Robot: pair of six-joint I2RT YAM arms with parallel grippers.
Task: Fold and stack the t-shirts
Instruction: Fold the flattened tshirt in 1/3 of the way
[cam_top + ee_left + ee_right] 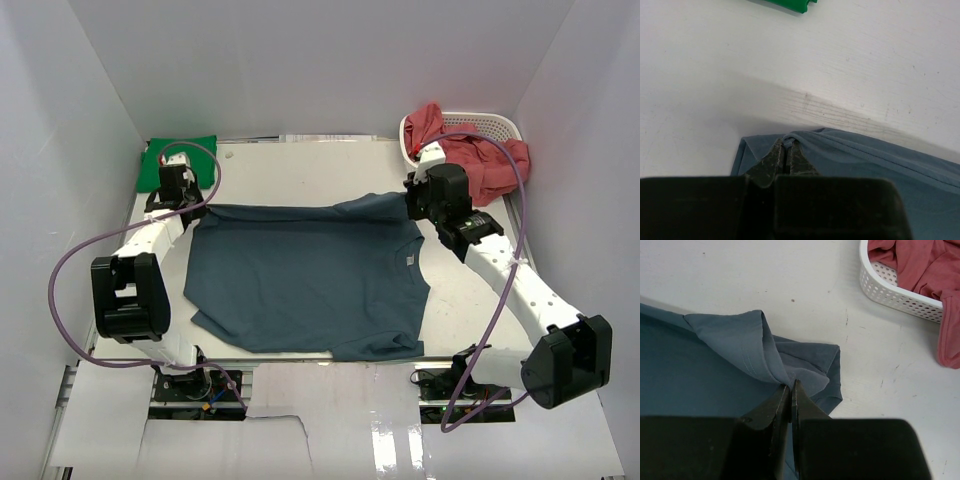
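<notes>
A slate blue t-shirt lies spread on the white table. My left gripper is shut on its far left corner, and the left wrist view shows the hem pinched between the jaws. At the far right corner my right gripper is shut on a bunched sleeve, with its jaw tips closed on the fold. A bright green t-shirt lies folded at the back left. Salmon red t-shirts fill the basket.
The white perforated basket stands at the back right, close behind the right arm; its rim shows in the right wrist view. White walls enclose the table on three sides. Purple cables loop beside both arms.
</notes>
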